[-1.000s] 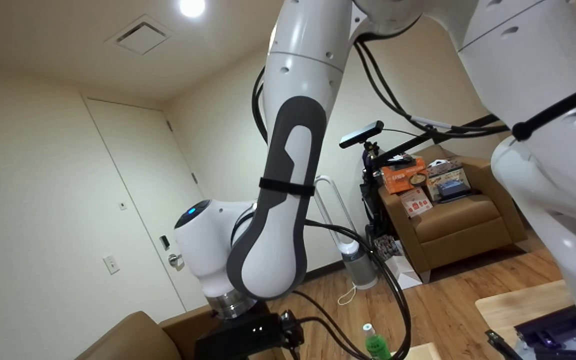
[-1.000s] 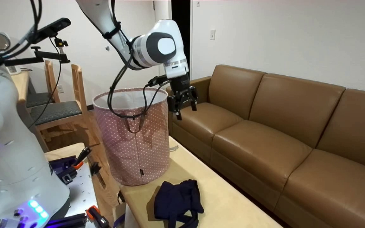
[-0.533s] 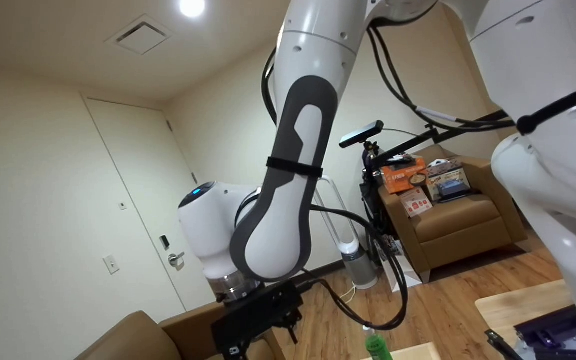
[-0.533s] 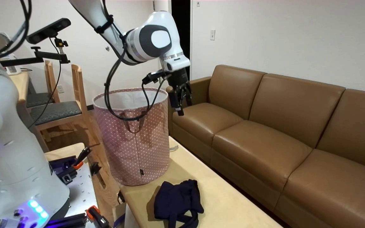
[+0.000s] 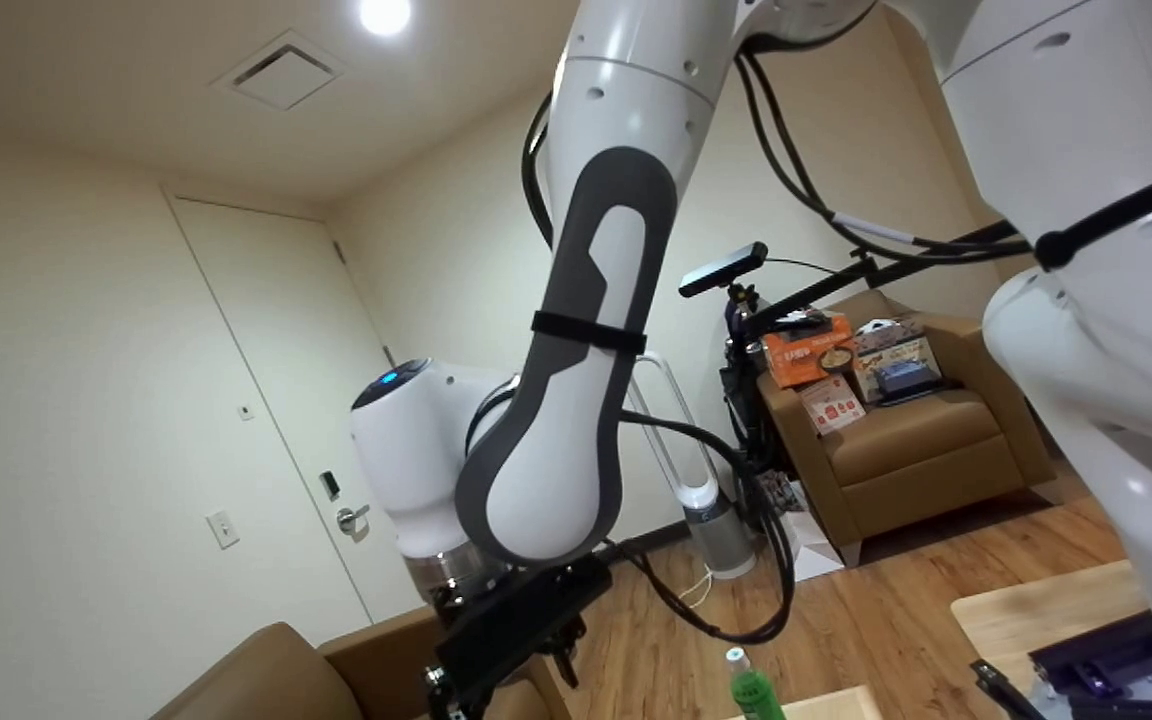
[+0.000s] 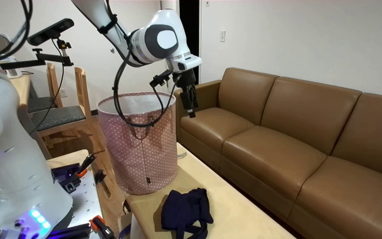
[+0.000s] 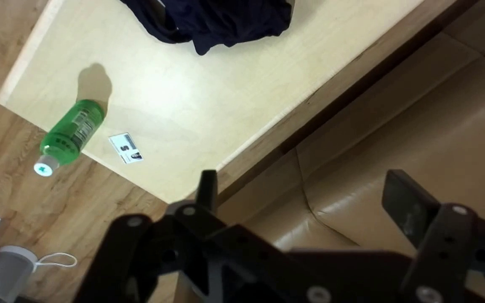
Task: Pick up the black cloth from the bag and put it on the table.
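Lying in a loose, crumpled heap on the table [image 6: 237, 215], outside the bag [image 6: 158, 159], the black cloth [image 6: 185, 209] sat between the edge on the side of the robot's base [image 6: 28, 186] and the edge along the brown sofa [image 6: 277, 156]. You would have called it very dark navy rather than true black: in an exterior view its top bunched into soft folds and small peaks, a broad, smoother panel hung below them, and strap-like strips curled into a loop at the bottom, pale wood showing through. A shadow [image 6: 157, 215] lay along one side of it. Your wrist view caught only part of the cloth, cut off at the top, with a lumpy edge and a strip bent at one side. The bag, pink with white dots and a pale lining, stood upright at one end of the table, near the cloth but apart from it. Your gripper [image 7: 301, 189] had its jaws wide apart, the sofa's leather showing between them, well away from the cloth. Toward the table's opposite end you could see a green bottle [image 7: 72, 130] standing near the short edge and a card [image 7: 125, 148] lying near it, closer to the corner beside the sofa.
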